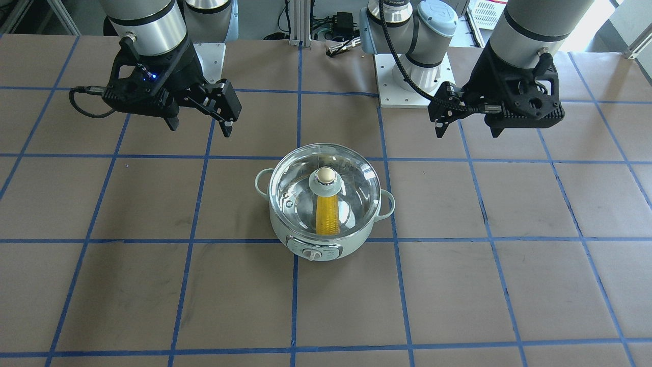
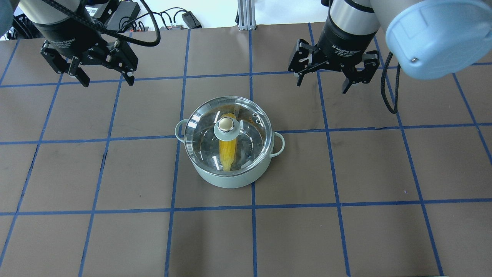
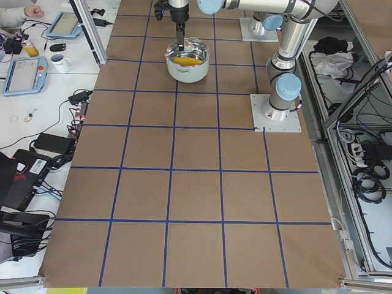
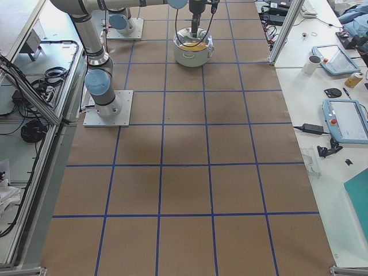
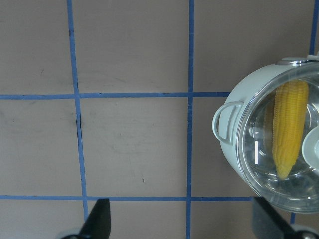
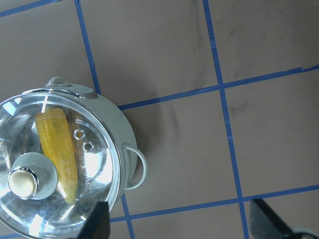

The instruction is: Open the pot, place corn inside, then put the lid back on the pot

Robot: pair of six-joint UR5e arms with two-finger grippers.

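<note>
Overhead exterior view: a table (image 2: 346, 238) covered in brown paper and squared off with blue tape (image 2: 253, 207) fills the scene, with cables and a metal post along its far edge. The side views show white benches (image 3: 37, 98) beside it carrying tablets (image 3: 64, 23), a mug (image 3: 59, 61) and loose wiring.

Left of the pot (image 2: 230, 181) and further up the view, the left gripper (image 2: 107, 82) hangs above the paper, well apart from the pot, fingers spread wide with nothing between them.

The pot stands on the table near its middle: pale mint green, round, with a loop handle on each side and a control panel facing the operators' side. The lid (image 2: 203, 134), a clear glass dome with a green knob base and a beige ball on top, sits level on the pot's rim. Through the glass the corn (image 2: 227, 152) lies inside against the shiny steel, bright yellow, running under the knob.

Right of the pot and further up the view, the right gripper (image 2: 323, 85) hangs clear of it, fingers likewise apart and empty.
</note>
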